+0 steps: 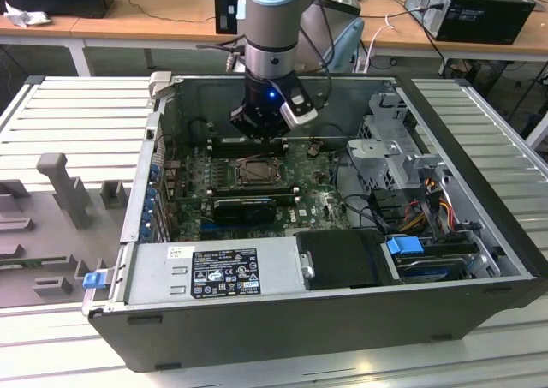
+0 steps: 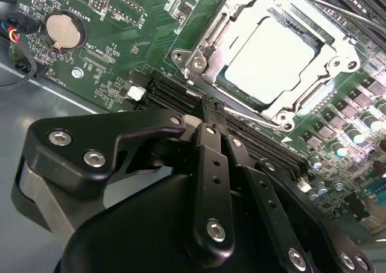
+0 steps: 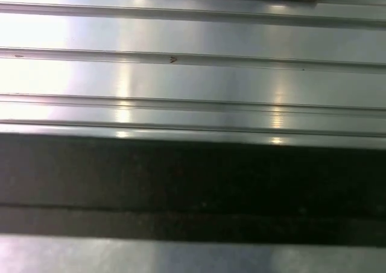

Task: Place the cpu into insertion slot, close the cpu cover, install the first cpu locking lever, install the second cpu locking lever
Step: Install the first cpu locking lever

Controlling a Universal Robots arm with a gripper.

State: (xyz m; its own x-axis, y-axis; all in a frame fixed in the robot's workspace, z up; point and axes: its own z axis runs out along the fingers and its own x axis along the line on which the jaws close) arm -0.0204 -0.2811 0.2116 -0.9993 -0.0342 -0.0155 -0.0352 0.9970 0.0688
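Note:
In the second wrist view the cpu [image 2: 271,59] lies flat in the insertion slot, its pale top showing through the cut-out of the cpu cover [image 2: 205,59], which is folded down over it. A thin wire locking lever [image 2: 253,115] runs along the socket's near side. My gripper [image 2: 207,107] is shut, with its tips at that lever's end; whether they pinch it I cannot tell. A second thin rod [image 2: 325,5] passes the socket's far side. In the exterior view the gripper [image 1: 261,129] hangs just behind the insertion slot [image 1: 257,172] inside the open case.
A black graphics card [image 1: 244,206] sits in front of the socket, and the power supply [image 1: 214,272] lies along the case front. The drive cage [image 1: 385,148] and cables [image 1: 428,199] crowd the exterior view's right. Long black slots [image 2: 175,95] and a coin battery [image 2: 62,31] lie by the fingers.

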